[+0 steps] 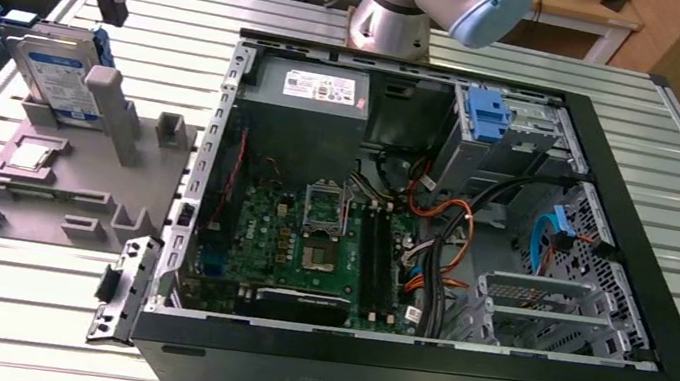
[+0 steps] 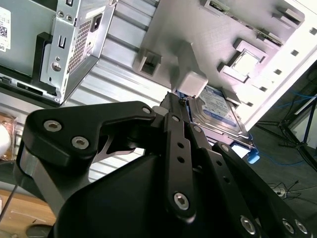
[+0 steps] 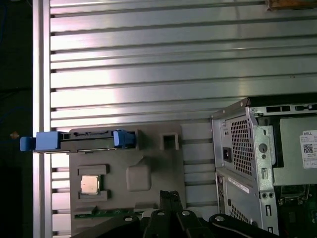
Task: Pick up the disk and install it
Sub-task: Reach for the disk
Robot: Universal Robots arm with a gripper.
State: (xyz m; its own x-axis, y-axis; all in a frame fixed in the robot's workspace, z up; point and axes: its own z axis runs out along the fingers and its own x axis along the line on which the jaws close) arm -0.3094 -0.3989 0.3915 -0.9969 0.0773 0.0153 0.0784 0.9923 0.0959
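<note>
Pick-up step, approach: tool (image 1: 115, 10) pressed together, empty, hovers near top of upright disk (image 1: 57, 72) in grey fixture (image 1: 44, 187); grasp judged to need spreading, then alignment over its edge

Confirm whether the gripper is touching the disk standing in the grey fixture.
Apart. In the first wrist view, bare grey fixture lies between the gripper and the disk; the exterior view shows the gripper above it.
</note>
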